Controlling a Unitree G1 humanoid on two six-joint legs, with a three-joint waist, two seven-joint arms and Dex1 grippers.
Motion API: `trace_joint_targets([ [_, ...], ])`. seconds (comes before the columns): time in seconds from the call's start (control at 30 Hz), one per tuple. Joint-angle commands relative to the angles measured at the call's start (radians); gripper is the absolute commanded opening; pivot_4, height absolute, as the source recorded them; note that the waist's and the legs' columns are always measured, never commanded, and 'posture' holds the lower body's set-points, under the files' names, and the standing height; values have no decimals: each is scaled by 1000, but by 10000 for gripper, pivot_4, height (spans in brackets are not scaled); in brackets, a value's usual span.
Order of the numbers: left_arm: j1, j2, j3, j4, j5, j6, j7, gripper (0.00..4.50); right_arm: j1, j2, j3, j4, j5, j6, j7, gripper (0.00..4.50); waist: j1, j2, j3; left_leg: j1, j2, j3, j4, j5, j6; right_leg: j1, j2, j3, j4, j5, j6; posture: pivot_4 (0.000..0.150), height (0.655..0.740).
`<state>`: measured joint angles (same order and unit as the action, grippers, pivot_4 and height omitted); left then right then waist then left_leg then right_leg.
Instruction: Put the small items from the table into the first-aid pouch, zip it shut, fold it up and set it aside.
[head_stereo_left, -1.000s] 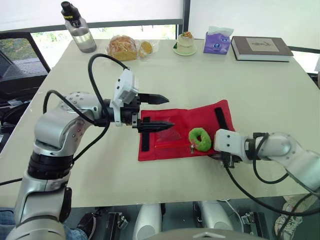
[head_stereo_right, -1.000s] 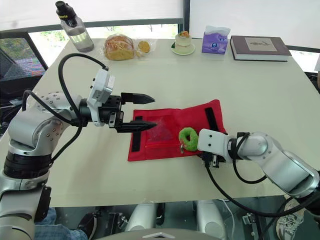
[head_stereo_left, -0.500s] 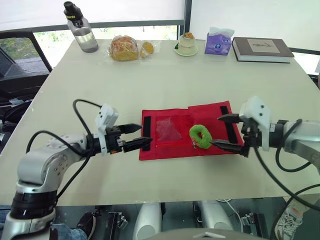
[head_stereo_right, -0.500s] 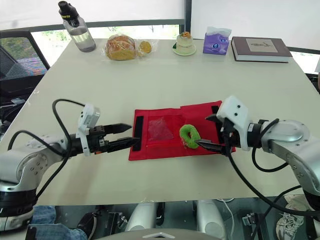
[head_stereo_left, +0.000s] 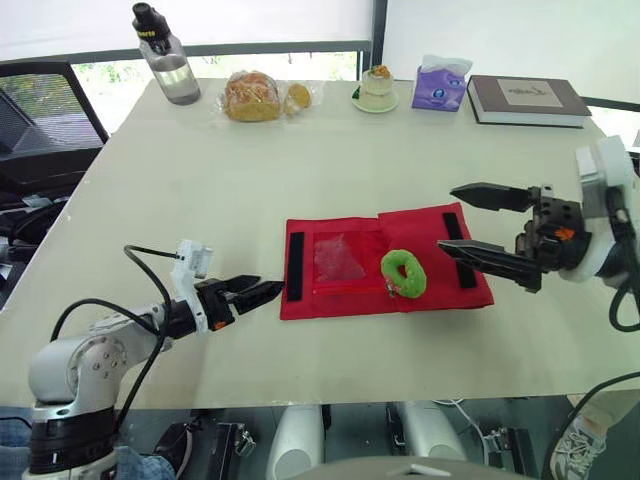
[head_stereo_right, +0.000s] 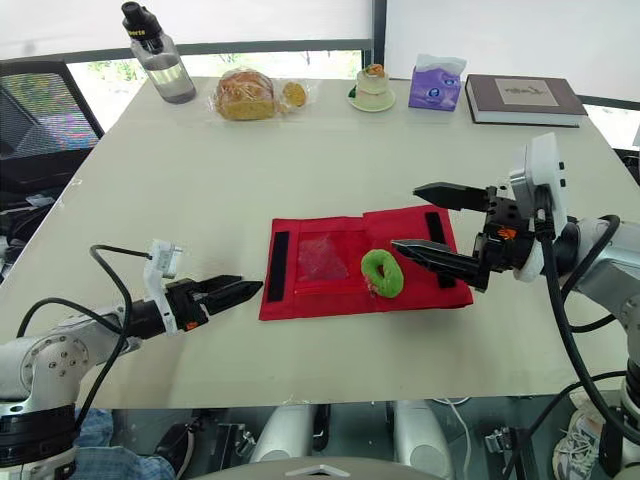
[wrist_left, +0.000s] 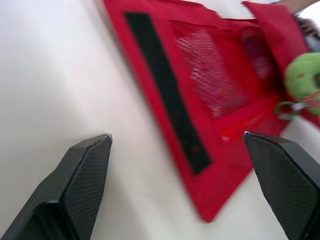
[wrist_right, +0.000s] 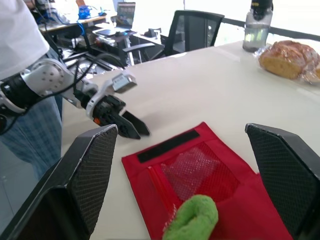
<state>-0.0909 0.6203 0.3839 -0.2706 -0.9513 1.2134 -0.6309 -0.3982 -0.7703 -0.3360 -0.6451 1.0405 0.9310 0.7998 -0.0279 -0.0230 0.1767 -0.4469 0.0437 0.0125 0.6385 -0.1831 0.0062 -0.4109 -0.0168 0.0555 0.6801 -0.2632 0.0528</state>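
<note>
Since the first-aid pouch (head_stereo_left: 400, 235) is thin red cloth lying unfolded and flat on the table (head_stereo_left: 200, 180), I judge it light, limp and ready to slide on that smooth top. It will sag if I lift it by one corner. The black strips at its ends, one near my left side (head_stereo_left: 295, 266) and one near my right (head_stereo_left: 459, 250), look like the firmer places to pinch. An end hem by a strip is where I would take hold for folding.

The green ring (head_stereo_left: 403, 273) lies on the pouch beside the mesh pocket (head_stereo_left: 340, 258), on top of the cloth as far as I can tell. It looks fuzzy, soft and squashy, so a pinch across its band should hold without harm. A small metal loop hangs at its edge and could snag the mesh.

My right pincer (head_stereo_left: 446, 217) hovers above the pouch's right end with its fingers spread wide, holding nothing. My left pincer (head_stereo_left: 265, 288) sits low over the table just beside the left end, also parted and empty.
</note>
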Motion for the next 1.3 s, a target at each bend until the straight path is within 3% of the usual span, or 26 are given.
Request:
trace_joint_targets([
  [0.03,-41,-63,-6,42,-61,91,79,45000,33,-68,35,-42,-89,-97,75,43635,6,1,-1,0,-1,0,0,0,0,0,0,0,0,0,0,1500,7400],
  [0.3,-127,-177,-1,116,-109,117,153,45000,134,-142,102,-28,-260,-251,154,43635,21,2,-2,0,-2,-2,4,0,0,2,-1,-1,0,0,0,1500,7400],
  [0.43,-143,-159,19,119,-142,107,116,35341,150,-144,97,-25,-269,-266,153,45000,18,2,-2,0,-2,-3,5,0,0,3,-1,-1,0,0,0,1500,7400],
  [0.57,-139,-101,12,165,-110,67,54,18989,163,-152,106,-15,-300,-293,166,45000,15,1,-2,-1,-2,-4,4,0,0,3,0,-3,0,0,0,1500,7400],
  [0.67,-142,-53,1,222,-77,19,-9,1758,162,-150,110,-7,-302,-303,167,45000,15,1,-2,-1,-2,-4,4,0,0,3,0,-3,0,-1,-2,1500,7400],
  [0.7,-143,-30,-8,242,-57,-6,-41,171,160,-150,114,-3,-303,-305,169,45000,15,1,-2,-1,-2,-4,4,0,0,3,0,-3,0,-1,-2,1500,7400],
  [0.93,-208,127,-121,481,138,-238,-305,171,140,-143,162,40,-340,-323,181,45000,15,1,-2,-1,-2,-3,3,0,0,2,-1,-3,-1,-1,-4,1500,7400],
  [1.1,-366,187,-228,669,260,-343,-470,171,87,-127,226,78,-371,-337,179,45000,16,1,-1,-1,-2,-3,4,0,0,1,-1,-3,-1,-1,-4,1500,7400],
  [1.27,-524,213,-334,725,342,-355,-595,171,-18,-64,354,151,-415,-320,178,45000,15,0,-1,-3,-2,-2,4,0,0,1,-1,-2,-1,0,-1,1500,7400],
  [1.3,-567,217,-355,730,357,-349,-618,0,-63,-34,404,190,-453,-323,169,41055,14,0,-1,-3,-2,-2,3,0,0,0,-1,-3,-1,1,-1,1500,7400],
])
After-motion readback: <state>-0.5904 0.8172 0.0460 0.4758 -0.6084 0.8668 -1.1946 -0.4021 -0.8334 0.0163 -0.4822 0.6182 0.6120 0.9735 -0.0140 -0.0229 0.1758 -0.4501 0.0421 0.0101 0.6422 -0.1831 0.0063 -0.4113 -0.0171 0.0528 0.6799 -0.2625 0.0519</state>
